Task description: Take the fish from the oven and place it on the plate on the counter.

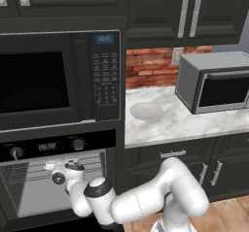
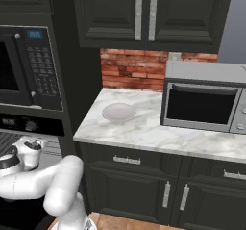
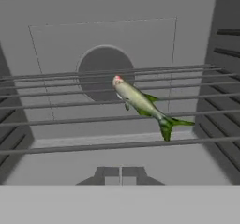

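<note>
Oven [image 1: 29, 187] at lower left of the left base view, cavity open, arm reaching into it. Hand view: fish [image 3: 140, 103] lies slantwise on the wire rack [image 3: 70, 120] at frame centre, pale head toward upper left, green tail toward lower right. Gripper [image 3: 120, 175] at bottom centre, fingertips pressed together with nothing between them, short of the fish. Plate [image 1: 146, 111] sits on the marble counter [image 1: 194, 124], centre of the left base view, between the black microwave [image 1: 48, 80] and the grey microwave [image 1: 216, 83].

marble counter [image 1: 194, 124] bearing plate [image 1: 146, 111] and grey microwave [image 1: 214, 80], oven rack [image 3: 93, 117] bearing fish [image 3: 140, 103]
</note>
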Available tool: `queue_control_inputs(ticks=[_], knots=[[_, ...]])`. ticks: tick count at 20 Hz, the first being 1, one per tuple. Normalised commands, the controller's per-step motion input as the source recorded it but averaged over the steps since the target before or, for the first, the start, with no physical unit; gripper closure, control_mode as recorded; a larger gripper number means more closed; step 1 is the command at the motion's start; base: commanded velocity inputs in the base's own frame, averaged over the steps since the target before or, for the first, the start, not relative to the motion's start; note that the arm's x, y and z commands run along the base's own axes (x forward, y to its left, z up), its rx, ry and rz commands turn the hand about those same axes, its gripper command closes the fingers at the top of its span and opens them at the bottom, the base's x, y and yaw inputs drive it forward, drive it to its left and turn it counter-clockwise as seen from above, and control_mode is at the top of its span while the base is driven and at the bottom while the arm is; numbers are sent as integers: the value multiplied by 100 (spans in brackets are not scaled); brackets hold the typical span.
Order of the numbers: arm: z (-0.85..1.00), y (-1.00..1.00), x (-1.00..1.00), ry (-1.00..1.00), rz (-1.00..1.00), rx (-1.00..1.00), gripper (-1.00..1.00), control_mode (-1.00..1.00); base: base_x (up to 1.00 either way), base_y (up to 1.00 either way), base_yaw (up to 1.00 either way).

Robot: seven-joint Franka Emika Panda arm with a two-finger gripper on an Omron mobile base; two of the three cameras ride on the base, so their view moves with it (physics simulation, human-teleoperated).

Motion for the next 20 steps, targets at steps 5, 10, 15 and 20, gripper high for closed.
queue_control_inputs(ticks=[5, 10, 15, 20], knots=[[-100, 54, -49, 1, 1, -19, 100, -100, 0, 0, 0], [-100, 26, -100, 9, 5, -15, 100, -100, 0, 0, 0], [-100, 1, -100, 23, 6, -6, 100, -100, 0, 0, 0], [-100, 1, -100, 23, 7, -14, 100, -100, 0, 0, 0]])
